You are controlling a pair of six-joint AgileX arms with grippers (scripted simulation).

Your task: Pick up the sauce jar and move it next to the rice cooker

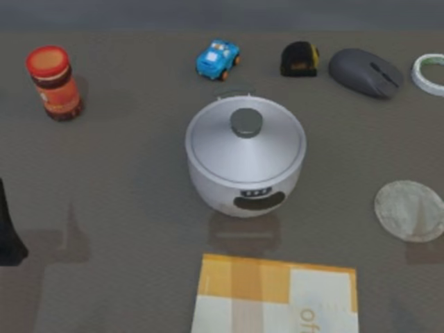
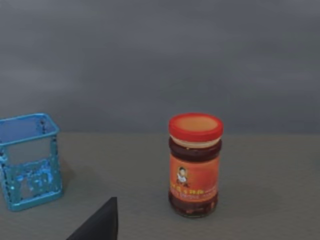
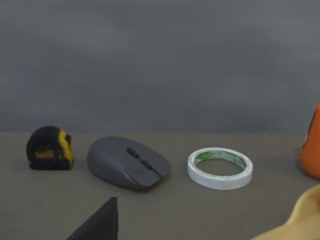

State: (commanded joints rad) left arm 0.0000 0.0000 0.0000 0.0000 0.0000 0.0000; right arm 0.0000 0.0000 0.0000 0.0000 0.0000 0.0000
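— Where's your sauce jar (image 1: 55, 82)?
— Upright, far left on the desk (image 1: 118, 180), well apart from the rice cooker (image 1: 245, 156).
— And your left hand (image 1: 10, 229)?
— Near the left edge, well short of the jar; grip can't be told.

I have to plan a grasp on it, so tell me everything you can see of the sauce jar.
The sauce jar is a small cylinder with a red lid, clear walls showing dark reddish-brown contents, and an orange-red label bearing a small figure. It stands upright on the table at the far left, lid on, well apart from the rice cooker. Nothing touches it but the table; no gripper is at it.
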